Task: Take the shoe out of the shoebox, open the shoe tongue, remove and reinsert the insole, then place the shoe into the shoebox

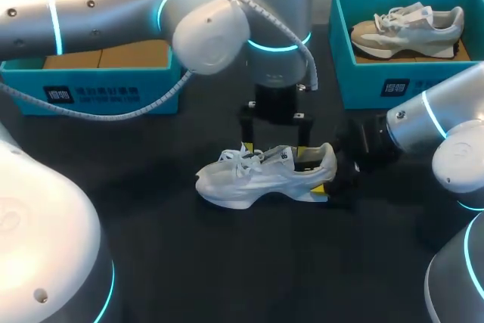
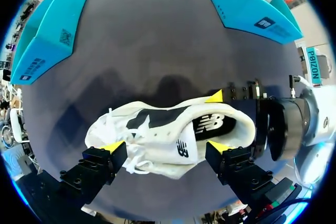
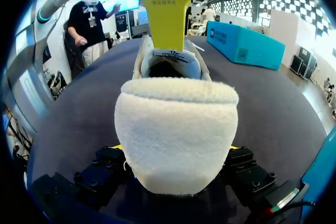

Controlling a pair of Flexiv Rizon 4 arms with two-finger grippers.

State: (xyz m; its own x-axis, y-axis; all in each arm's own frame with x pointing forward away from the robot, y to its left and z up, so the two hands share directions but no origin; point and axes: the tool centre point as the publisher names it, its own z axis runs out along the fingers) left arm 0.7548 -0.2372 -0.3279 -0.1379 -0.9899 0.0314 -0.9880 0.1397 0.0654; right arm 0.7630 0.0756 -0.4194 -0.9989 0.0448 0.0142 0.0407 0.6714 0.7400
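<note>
Where the right pincer [image 3: 176, 149] grips, the shoe [image 1: 257, 177] (white) looks fleecy.

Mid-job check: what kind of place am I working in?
Probably a tabletop shoe-packing robot cell: dark table, two teal shoeboxes at its far edge, a white shoe in the middle.

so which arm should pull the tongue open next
Left. The left tool hangs open right over the shoe, straddling its laces and tongue. The right tool grips the heel from both sides, so it is probably better used to steady the shoe.
</note>
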